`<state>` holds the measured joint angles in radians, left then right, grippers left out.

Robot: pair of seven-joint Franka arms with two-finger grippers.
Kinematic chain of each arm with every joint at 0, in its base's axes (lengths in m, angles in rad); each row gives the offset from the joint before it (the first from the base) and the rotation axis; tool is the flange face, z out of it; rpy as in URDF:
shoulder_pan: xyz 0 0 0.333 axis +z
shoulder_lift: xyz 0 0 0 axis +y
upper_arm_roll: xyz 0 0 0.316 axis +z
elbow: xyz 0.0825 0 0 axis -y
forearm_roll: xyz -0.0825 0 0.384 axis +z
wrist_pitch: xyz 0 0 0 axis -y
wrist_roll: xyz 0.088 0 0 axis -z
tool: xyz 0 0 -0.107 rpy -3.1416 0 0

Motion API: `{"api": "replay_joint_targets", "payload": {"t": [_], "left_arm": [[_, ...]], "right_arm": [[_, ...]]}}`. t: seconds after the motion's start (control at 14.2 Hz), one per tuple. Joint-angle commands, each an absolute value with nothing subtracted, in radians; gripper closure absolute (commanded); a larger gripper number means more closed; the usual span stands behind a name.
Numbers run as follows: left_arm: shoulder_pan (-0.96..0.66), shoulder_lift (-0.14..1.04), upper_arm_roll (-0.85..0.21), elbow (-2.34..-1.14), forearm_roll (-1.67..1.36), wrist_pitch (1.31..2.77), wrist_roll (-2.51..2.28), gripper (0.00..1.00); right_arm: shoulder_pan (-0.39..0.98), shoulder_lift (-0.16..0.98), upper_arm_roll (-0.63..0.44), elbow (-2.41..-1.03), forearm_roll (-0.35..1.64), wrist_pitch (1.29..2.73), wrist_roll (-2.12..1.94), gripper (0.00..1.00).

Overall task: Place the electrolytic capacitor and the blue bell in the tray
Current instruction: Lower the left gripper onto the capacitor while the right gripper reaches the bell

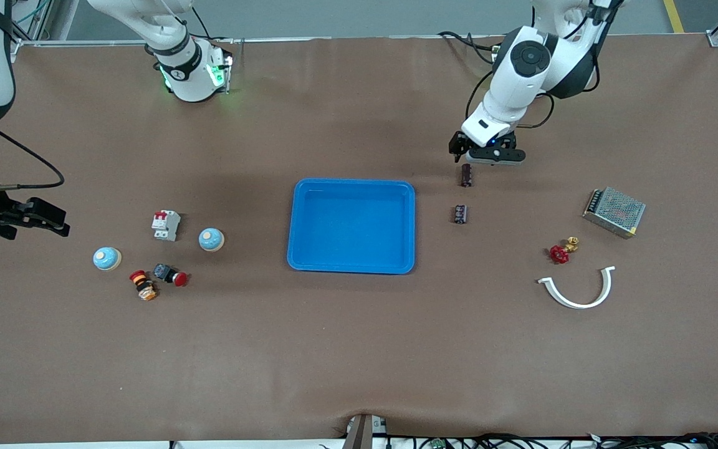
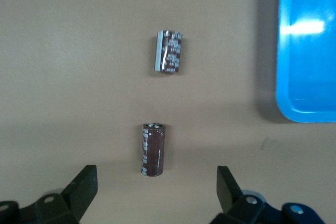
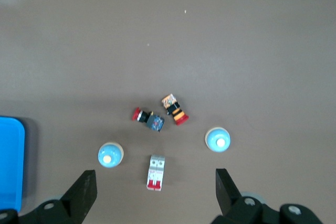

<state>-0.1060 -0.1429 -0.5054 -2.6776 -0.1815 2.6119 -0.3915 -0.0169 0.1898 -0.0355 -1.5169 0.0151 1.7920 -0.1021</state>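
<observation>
Both jaws stand spread: left gripper (image 1: 487, 156) over a capacitor (image 1: 467, 175) beside the empty tray (image 1: 351, 265), right gripper (image 1: 35, 218) waiting near two bells (image 1: 211, 239). Descending off-centre could roll the capacitor away.

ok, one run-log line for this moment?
left gripper: open, over capacitor | right gripper: open, waits above bells | tray: empty | nothing placed yet

Brown table (image 1: 334, 349) with blue tray (image 1: 351, 265), capacitors (image 1: 467, 175), bells (image 1: 211, 239), switches (image 1: 166, 225)
</observation>
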Motion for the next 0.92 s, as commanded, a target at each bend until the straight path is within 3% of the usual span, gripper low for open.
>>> {"api": "replay_joint_targets", "payload": {"t": [0.0, 0.56, 0.85], "left_arm": [[-0.095, -0.074, -0.52, -2.687, -0.202, 2.696, -0.397, 0.0], [-0.101, 0.051, -0.52, -2.707, -0.192, 2.804, -0.396, 0.0], [-0.101, 0.093, -0.518, -2.711, -0.172, 2.845, -0.394, 0.0]], "right_arm": [[-0.003, 0.204, -0.032, -1.511, 0.021, 1.813, -0.109, 0.0], [0.112, 0.276, -0.032, -1.629, 0.07, 1.815, -0.055, 0.0], [0.133, 0.279, -0.032, -1.785, 0.091, 1.943, -0.055, 0.0]]}}
